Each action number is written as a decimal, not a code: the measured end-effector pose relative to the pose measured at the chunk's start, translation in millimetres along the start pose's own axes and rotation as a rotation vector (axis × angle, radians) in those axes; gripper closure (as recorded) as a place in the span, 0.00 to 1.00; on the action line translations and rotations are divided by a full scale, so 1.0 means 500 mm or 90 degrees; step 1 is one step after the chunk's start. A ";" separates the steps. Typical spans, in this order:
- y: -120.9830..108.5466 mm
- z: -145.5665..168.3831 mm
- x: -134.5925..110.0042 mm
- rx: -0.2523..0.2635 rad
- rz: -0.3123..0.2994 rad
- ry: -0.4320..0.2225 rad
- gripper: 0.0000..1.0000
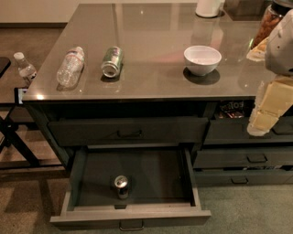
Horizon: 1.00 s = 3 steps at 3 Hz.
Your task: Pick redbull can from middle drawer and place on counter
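Observation:
The redbull can point(121, 186) stands upright inside the middle drawer point(137, 215), near its front and a little left of centre, silver top up. The drawer is pulled wide open and its dark interior holds nothing else. The counter point(151, 36) is the glossy grey-brown top above the drawers. My gripper point(259, 128) hangs at the right edge of the view, above the counter near its front right corner. It is well to the right of the can and above it, and holds nothing that I can see.
On the counter lie a green can point(112, 61) and a clear plastic bottle point(70, 66) on their sides, with a white bowl point(202, 59) to the right. A snack jar point(270, 20) and a white container point(209, 7) stand at the back. Another bottle point(25, 68) sits off to the left.

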State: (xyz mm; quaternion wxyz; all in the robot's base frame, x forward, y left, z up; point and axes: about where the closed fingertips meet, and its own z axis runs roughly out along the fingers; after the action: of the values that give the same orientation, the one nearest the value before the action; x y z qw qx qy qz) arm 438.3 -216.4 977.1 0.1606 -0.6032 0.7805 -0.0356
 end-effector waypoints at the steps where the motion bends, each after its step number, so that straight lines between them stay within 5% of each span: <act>1: 0.000 0.000 0.000 0.000 0.000 0.000 0.00; 3: 0.126 0.168 -0.075 -0.090 0.032 -0.094 0.00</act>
State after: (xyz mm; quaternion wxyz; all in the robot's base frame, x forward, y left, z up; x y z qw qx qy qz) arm 412.5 -151.9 890.0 0.1755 -0.5942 0.7820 0.0680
